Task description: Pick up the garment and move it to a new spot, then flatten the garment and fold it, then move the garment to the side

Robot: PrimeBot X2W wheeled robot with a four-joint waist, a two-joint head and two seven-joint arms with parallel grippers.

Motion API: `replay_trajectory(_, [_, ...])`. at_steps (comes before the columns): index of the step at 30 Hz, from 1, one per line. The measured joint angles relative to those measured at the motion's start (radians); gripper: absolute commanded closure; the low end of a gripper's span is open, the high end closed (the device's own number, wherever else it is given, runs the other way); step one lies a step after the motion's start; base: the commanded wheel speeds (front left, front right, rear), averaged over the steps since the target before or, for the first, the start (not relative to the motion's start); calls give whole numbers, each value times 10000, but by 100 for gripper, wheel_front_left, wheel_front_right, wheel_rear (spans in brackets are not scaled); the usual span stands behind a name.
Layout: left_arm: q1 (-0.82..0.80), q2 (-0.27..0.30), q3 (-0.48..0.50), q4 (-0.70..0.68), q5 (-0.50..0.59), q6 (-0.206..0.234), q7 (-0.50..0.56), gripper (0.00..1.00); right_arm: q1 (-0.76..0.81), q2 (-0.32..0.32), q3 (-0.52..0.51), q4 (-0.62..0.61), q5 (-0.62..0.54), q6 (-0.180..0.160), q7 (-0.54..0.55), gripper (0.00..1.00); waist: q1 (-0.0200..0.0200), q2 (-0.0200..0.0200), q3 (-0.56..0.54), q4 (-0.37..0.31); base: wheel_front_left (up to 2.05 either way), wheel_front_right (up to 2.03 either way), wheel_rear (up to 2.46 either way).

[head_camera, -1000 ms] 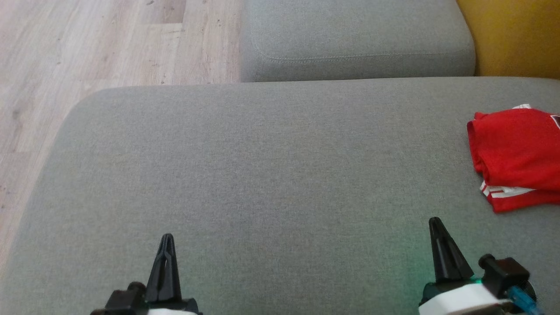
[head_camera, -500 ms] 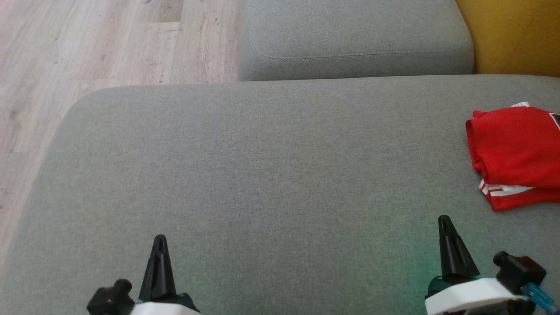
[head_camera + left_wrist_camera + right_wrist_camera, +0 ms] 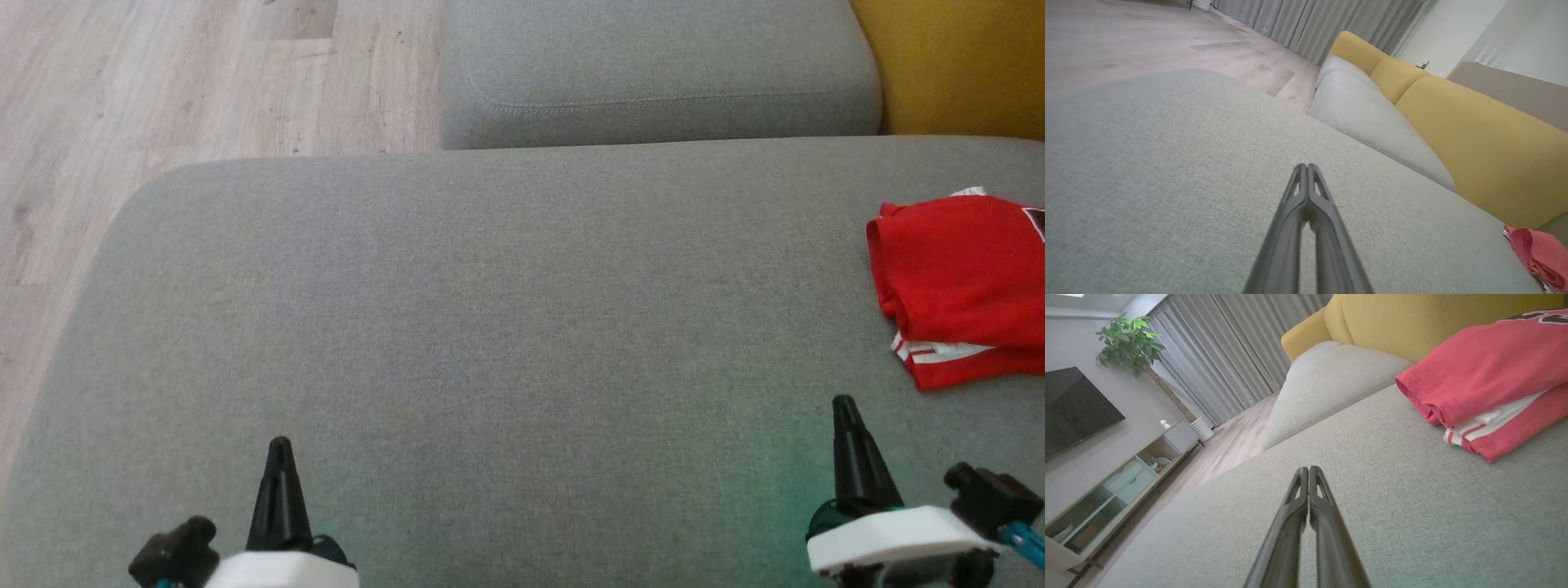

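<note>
- Two grippers, both empty: left gripper (image 3: 280, 447) and right gripper (image 3: 843, 404), each with its fingers pressed together tip to tip. Both sit low and close to the robot over bare upholstery, well apart from each other. This reads as a rest posture, since neither has anything to carry.
- One garment (image 3: 951, 286), red with white striped trim, folded into a compact stack. It lies at the right edge of the grey seat cushion (image 3: 490, 327), in front of the yellow backrest (image 3: 955, 65) (part of it runs past the head view's right border). The right gripper is near it but not touching.
- One second grey cushion (image 3: 653, 73), beyond the seat.
- One stretch of wood-look floor (image 3: 163, 82), to the left.
- Assessment: folded and set off-centre, the garment appears already moved aside, so the task looks close to complete.
</note>
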Motion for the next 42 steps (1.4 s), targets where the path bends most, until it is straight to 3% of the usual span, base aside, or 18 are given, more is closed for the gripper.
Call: replay_trajectory(42, [-592, 42, 792, 232, -4755, -698, 1097, 100, -720, -56, -602, 159, 5041, 0, 1112, 100, 0, 0, 126, -153, 0, 0, 0])
